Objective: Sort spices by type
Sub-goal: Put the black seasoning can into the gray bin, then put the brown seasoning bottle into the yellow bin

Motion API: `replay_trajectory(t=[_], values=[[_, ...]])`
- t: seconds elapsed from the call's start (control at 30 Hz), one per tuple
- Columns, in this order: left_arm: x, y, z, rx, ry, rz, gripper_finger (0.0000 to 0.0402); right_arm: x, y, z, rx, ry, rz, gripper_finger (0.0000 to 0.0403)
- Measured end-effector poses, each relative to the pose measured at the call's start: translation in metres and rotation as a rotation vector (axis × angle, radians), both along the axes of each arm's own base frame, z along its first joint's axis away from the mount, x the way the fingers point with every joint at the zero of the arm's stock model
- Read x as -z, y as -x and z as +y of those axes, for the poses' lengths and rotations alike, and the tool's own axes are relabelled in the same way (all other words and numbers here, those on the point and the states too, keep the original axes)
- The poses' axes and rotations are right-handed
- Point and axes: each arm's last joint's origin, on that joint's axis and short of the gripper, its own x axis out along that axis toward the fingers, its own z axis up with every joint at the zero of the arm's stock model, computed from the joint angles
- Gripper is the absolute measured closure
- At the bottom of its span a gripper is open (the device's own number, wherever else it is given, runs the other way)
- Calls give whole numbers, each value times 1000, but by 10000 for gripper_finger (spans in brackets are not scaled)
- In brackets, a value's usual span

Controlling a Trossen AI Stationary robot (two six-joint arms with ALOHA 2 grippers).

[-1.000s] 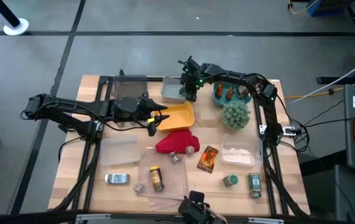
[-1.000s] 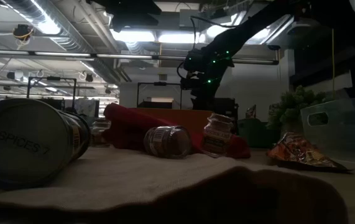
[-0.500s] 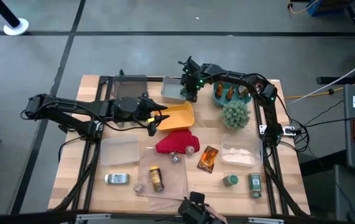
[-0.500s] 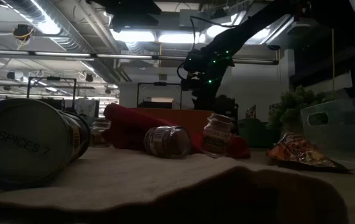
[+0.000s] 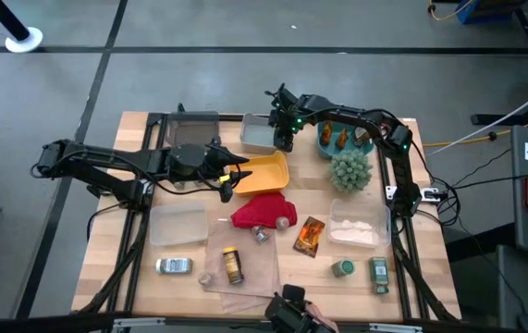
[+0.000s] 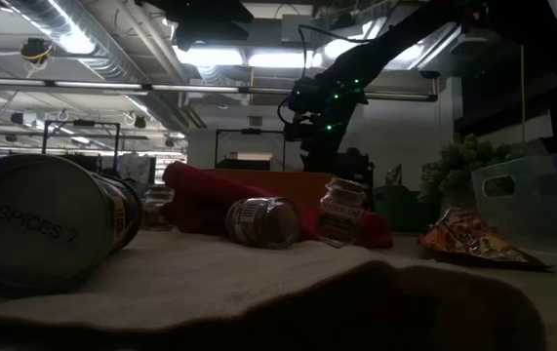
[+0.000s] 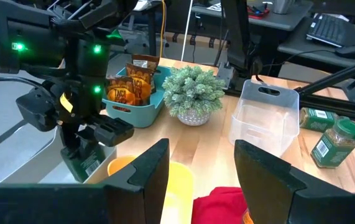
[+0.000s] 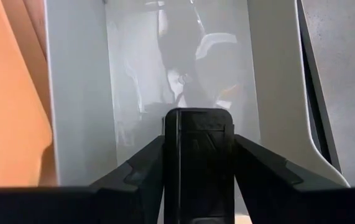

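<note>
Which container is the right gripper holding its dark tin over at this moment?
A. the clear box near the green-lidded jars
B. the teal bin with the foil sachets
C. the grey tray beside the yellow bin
C: the right gripper, fingers clamped on the dark tin, hangs over the grey tray beside the yellow bin; the right wrist view shows the tray's floor directly beneath.

Red cloth point(image 5: 262, 212), teal bin point(image 5: 341, 142)

Table point(image 5: 143, 277) seen whole from overhead; low view level at tabletop, close to red cloth point(image 6: 210, 200), also visible overhead point(image 5: 262, 211).
</note>
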Motion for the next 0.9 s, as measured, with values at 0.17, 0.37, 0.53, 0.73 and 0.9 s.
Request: replay_trajectory(t=[0.17,0.37,0.53,0.73,0.9], values=[[0,0,0,1,-4,1,235,-1,1,-1,31,53,35,224],[0,0,0,1,-4,4,235,-16,4,-2,55,85,80,224],[5,2,0,-3,-3,51,235,-43,0,3,39,83,82,224],[14,6,1,-28,30,143,235,-77,-10,15,7,106,33,223],[27,15,3,-128,62,283,235,-102,-18,31,-32,126,-4,223]])
